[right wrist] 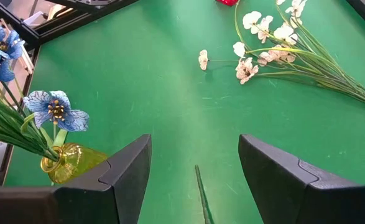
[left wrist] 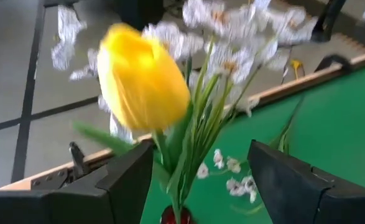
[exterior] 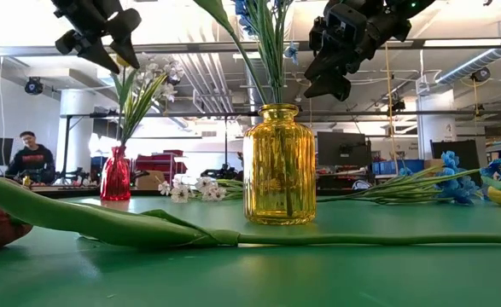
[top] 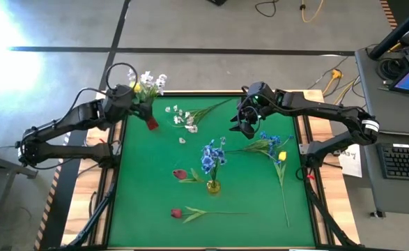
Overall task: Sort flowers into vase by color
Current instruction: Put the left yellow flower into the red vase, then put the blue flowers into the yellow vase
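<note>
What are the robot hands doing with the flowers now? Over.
Left gripper open above the red vase, yellow tulip in it with white blossoms. Right gripper open, empty, hovering mid-table. Red tulips, blue spray unsorted. Nothing blocking.

Blue flowers (top: 212,156) are standing upright in the yellow glass vase (top: 213,186) near the middle of the green tabletop. White blossom sprays (top: 152,81) and one yellow tulip (left wrist: 142,76) are standing in the small red vase (top: 151,123) at the far left corner, leaning outward over the edge. A loose white spray (top: 185,119) is lying flat beside the red vase, stems pointing right. More blue flowers (top: 267,142) and a second yellow tulip (top: 282,156) are lying on the right side, the tulip's long stem trailing toward the near edge. Two red tulips are lying flat: one (top: 180,173) just left of the yellow vase, one (top: 177,213) nearer the front edge.
</note>
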Available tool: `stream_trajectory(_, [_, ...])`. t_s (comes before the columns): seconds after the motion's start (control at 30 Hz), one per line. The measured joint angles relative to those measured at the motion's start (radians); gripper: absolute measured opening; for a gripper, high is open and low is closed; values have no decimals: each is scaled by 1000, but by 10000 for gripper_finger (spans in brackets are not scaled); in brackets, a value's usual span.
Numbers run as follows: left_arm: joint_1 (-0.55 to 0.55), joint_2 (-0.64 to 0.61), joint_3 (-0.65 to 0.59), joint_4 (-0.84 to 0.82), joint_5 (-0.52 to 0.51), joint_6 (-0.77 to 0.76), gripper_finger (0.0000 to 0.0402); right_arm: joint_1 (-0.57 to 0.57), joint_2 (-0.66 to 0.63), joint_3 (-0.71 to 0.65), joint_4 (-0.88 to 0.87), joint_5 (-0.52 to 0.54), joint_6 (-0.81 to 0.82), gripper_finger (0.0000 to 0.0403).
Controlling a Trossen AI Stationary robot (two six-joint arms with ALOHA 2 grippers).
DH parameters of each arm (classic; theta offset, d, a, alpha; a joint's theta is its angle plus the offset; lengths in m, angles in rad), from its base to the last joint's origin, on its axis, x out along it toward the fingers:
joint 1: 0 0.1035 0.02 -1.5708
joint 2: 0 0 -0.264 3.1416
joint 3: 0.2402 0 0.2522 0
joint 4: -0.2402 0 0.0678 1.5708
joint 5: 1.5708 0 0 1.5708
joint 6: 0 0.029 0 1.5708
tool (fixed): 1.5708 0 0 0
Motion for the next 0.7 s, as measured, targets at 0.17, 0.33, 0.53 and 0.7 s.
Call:
stream_trajectory(0.17, [0,-2,0,-49,22,-15,250,0,0,0,0,0,6,233])
stream_trajectory(0.33, [1,-8,0,-77,79,-21,250,0,0,0,0,0,11,233])
stream_trajectory(0.53, [0,-12,71,-192,190,-30,250,0,0,0,0,0,14,233])
stream_trajectory(0.7, [-36,-23,105,-188,225,-22,250,0,0,0,-2,0,17,233])
